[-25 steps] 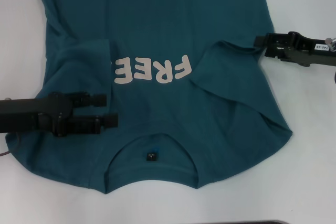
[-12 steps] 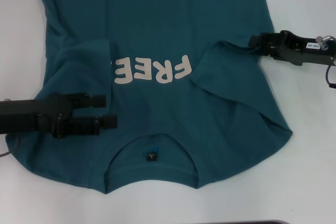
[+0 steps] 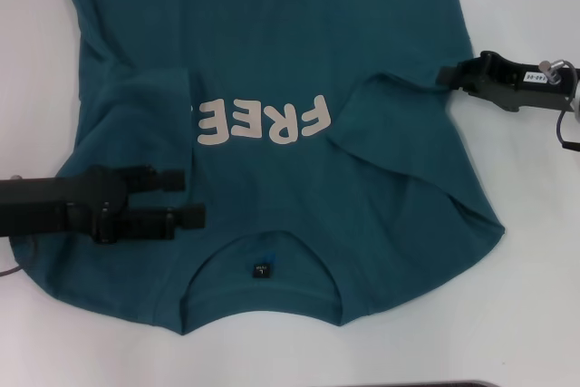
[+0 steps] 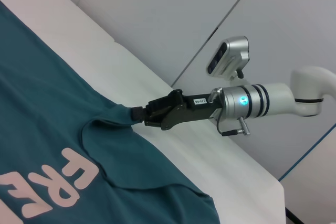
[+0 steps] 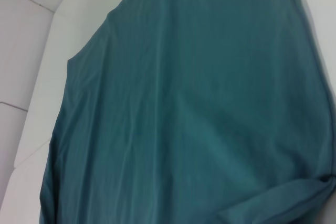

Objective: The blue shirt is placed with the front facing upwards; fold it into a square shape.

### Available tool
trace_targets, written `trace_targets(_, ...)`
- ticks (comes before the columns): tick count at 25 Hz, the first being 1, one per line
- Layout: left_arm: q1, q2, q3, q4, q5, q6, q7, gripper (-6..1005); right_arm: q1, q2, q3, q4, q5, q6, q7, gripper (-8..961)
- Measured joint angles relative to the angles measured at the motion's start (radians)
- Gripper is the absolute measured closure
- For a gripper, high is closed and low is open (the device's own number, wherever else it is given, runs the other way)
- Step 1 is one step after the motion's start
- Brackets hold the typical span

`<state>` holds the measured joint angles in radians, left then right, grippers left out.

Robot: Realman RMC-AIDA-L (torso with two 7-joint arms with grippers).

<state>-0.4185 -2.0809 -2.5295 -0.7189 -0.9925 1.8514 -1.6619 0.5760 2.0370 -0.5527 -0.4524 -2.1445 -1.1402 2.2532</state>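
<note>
The blue shirt (image 3: 272,33) lies front up on the white table, its pale "FREE" lettering (image 3: 263,121) across the chest and its collar (image 3: 263,251) with a dark label (image 3: 261,270) nearest me. Both sleeves are folded in over the chest. My left gripper (image 3: 188,198) is open just over the shoulder area beside the collar, nothing between its fingers. My right gripper (image 3: 442,76) is at the shirt's right edge, closing on the folded sleeve's fabric; the left wrist view shows its tip (image 4: 137,113) at a raised peak of cloth. The right wrist view holds teal cloth (image 5: 184,103), white table and pale wall panels.
Bare white table (image 3: 526,269) borders the shirt on the right and along the near edge. A dark strip (image 3: 435,384) runs along the table's front. Pale wall panels (image 4: 157,14) stand behind the table's far side.
The right gripper's fingers have drawn closer together on the sleeve fold at the shirt's edge. The left gripper has hardly moved, still open.
</note>
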Motion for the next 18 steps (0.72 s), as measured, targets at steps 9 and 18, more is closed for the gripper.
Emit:
trace_targets(9,-0.002,0.004,0.000,0.009,0.000,0.000,0.001,114,0.025,0.000,0.006,-0.007,0.006,-0.024,-0.007,918)
trace_targets(18,-0.003,0.000,0.000,0.011,0.000,0.000,0.002,119,0.040,0.008,-0.001,-0.009,0.034,0.005,-0.012,905)
